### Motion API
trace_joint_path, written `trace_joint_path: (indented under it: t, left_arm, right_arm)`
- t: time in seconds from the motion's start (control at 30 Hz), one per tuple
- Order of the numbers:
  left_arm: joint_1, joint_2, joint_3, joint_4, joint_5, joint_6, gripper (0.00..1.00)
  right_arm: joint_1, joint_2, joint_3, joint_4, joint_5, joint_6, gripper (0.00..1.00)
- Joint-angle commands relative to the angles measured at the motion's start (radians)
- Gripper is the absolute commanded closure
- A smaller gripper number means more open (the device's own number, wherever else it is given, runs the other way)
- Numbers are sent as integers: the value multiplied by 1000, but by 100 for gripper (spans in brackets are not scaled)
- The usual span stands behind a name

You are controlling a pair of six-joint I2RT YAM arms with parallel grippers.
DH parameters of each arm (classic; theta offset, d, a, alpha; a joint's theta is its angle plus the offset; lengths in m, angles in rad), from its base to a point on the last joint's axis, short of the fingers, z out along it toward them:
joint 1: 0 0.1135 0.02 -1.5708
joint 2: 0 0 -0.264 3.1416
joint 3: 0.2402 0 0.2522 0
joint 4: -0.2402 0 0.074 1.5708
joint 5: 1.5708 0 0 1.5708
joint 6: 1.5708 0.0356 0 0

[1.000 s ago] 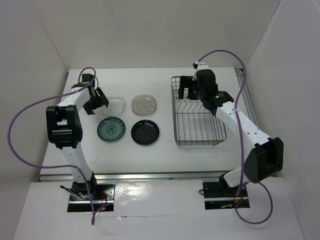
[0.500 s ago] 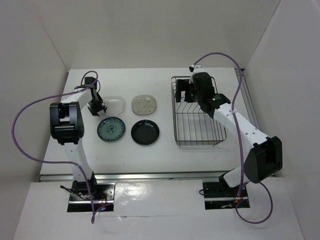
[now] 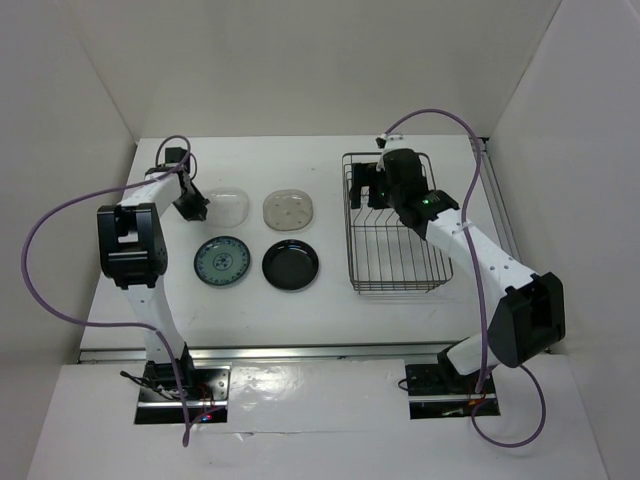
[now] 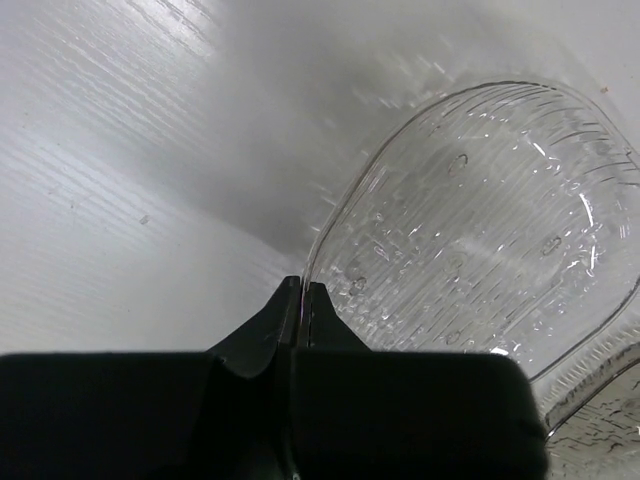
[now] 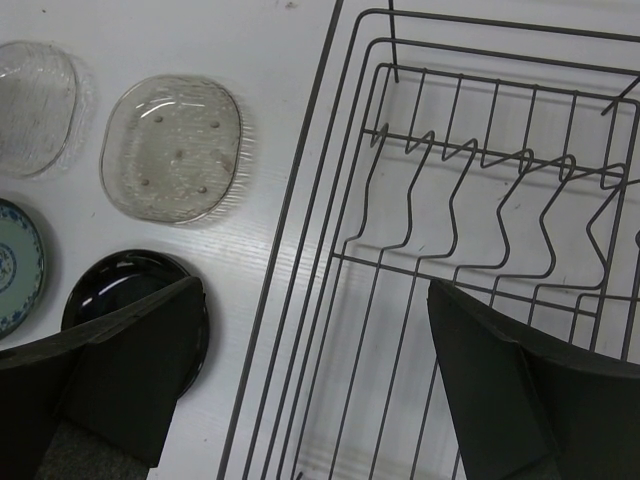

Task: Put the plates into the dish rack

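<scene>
The clear plate (image 3: 230,207) lies at the back left of the table. My left gripper (image 3: 193,207) is at its left edge. In the left wrist view, my left gripper (image 4: 302,290) is shut on the thin rim of the clear plate (image 4: 480,230). The beige plate (image 3: 289,208), teal plate (image 3: 222,261) and black plate (image 3: 290,265) lie flat nearby. My right gripper (image 3: 368,185) hangs open over the back left of the dish rack (image 3: 352,235). In its wrist view my right gripper (image 5: 315,290) spans the dish rack's left rim (image 5: 283,235) with nothing held.
The rack's upright dividers (image 5: 480,160) run across its far end. White walls close in the table at the back and both sides. The right wrist view also shows the beige plate (image 5: 172,148), the black plate (image 5: 120,285) and the clear plate (image 5: 35,105).
My left gripper has closed from wide open onto the clear plate's rim. The right gripper has shifted slightly left over the rack and stayed open.
</scene>
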Motion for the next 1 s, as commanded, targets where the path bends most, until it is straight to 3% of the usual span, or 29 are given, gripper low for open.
trace_joint_path:
  t: [0.0, 0.17, 0.27, 0.4, 0.6, 0.97]
  left_arm:
    - [22, -41, 4, -5, 5, 32, 100]
    - [31, -309, -114, 179, 241, 108, 100]
    - [4, -467, -149, 251, 365, 145, 100]
    - [-103, -561, -158, 282, 456, 231, 100]
    - [-177, -601, -212, 342, 573, 231, 100]
    - [-186, -687, -299, 472, 758, 148, 100]
  right_arm:
    - [11, -39, -11, 68, 22, -11, 0]
    - [20, -50, -29, 137, -24, -2, 0]
    - [29, -76, -79, 281, -203, -2, 0]
    - [54, -59, -69, 476, -463, 20, 0]
    - [124, 72, 109, 465, -435, -17, 0]
    - [134, 168, 109, 497, -417, 4, 6]
